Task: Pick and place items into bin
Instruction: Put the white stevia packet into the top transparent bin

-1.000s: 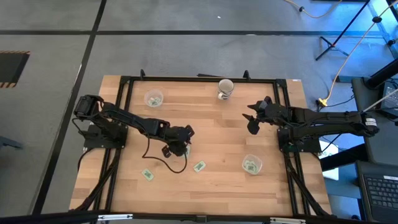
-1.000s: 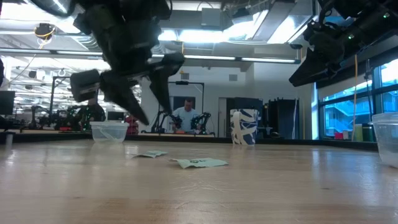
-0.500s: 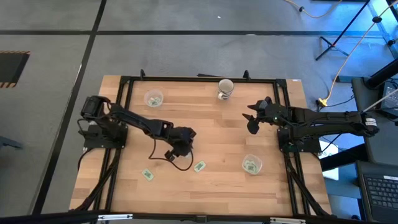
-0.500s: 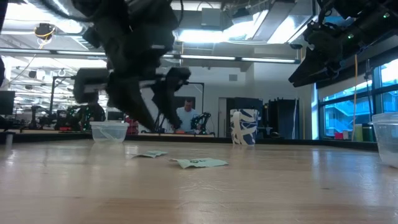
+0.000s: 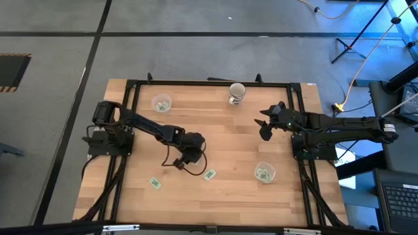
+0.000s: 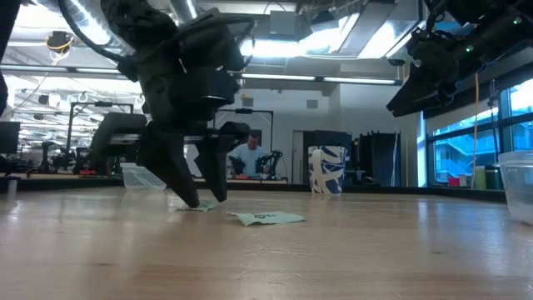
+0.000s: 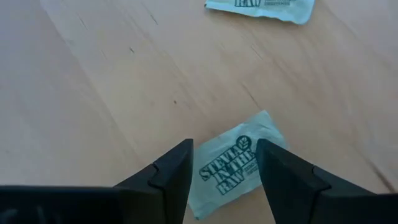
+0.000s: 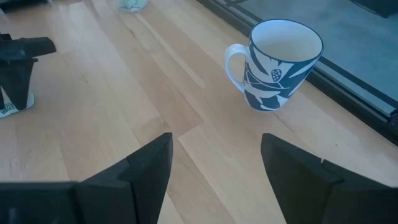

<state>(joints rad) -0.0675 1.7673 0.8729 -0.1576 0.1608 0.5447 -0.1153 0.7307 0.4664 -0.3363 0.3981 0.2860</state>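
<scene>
Green, white-edged packets lie flat on the wooden table: one (image 7: 249, 134) between my left gripper's fingers, one (image 5: 209, 174) just nearer, one (image 5: 155, 183) at the near left. My left gripper (image 6: 202, 200) is open and points steeply down. Its fingertips are at table height, one on each side of the first packet (image 6: 200, 206). My right gripper (image 5: 264, 124) hovers open at the right, facing a blue-and-white mug (image 8: 280, 62). Two clear cups (image 5: 264, 173) (image 5: 161, 103) hold packets. My left gripper's fingers (image 7: 171, 174) come from above, slanting, and straddle the packet's short sides (image 7: 205, 180). The packet lies flat on the table. Whether the fingertips touch it I cannot tell.
The mug (image 5: 236, 93) stands at the far middle. A black frame (image 5: 130, 88) runs round the table's edges. A loop of cable (image 5: 176, 164) hangs by my left gripper. Bare wood lies between the two arms.
My left gripper has come down to the table and a little toward the near edge, rolling about its own line as it sank. Its fingers now stand over the packet. The packets have not moved.
</scene>
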